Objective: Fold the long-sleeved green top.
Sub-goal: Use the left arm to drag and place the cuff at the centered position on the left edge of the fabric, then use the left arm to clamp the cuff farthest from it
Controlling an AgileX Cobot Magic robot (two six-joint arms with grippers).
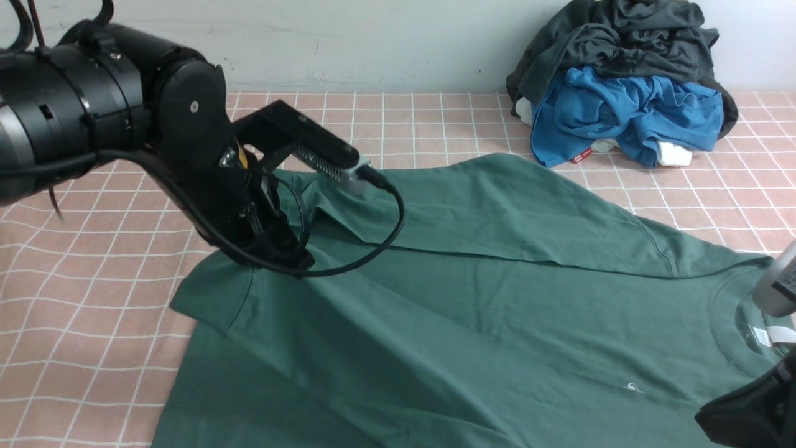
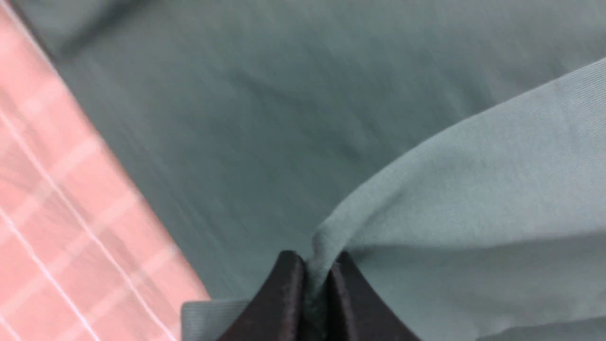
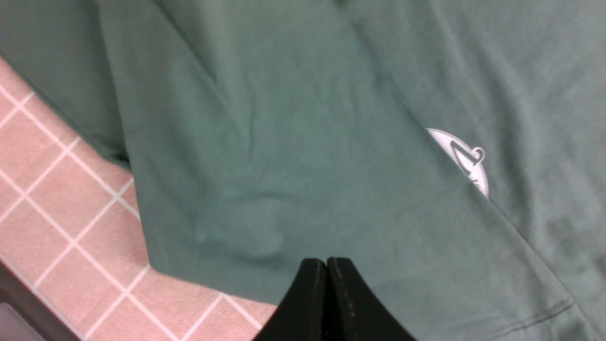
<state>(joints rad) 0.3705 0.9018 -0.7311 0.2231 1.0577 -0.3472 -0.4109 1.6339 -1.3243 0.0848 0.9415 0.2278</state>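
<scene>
"What does the left side of the frame show?" the first asks.

"The left arm [image 1: 193,118] reaches in from the upper left, over the far left part of the green long-sleeved top [image 1: 559,317]. Its fingers [image 2: 286,277] are closed on a pinch of the green fabric, which bunches up between them."

"And the top itself?"

"It lies across the middle and lower frame on the pink, white-gridded tabletop [image 1: 81,311], running past the bottom edge. Creases slant from the left arm toward the lower middle. A long flap lies folded over along its upper edge, and the neckline, with its white label [image 1: 761,336], is at the right."

"What about the upper right?"

"A dark charcoal-grey garment [image 1: 628,46] is heaped there, with a bright blue garment [image 1: 634,112] bunched against its front."

"And the right arm [image 1: 755,404]?"

"Part of it shows at the lower right edge. Its fingers [image 3: 310,284] are pressed together with nothing between them. The right wrist view shows a layer of green cloth partly covering the white logo [image 3: 461,158]."
</scene>
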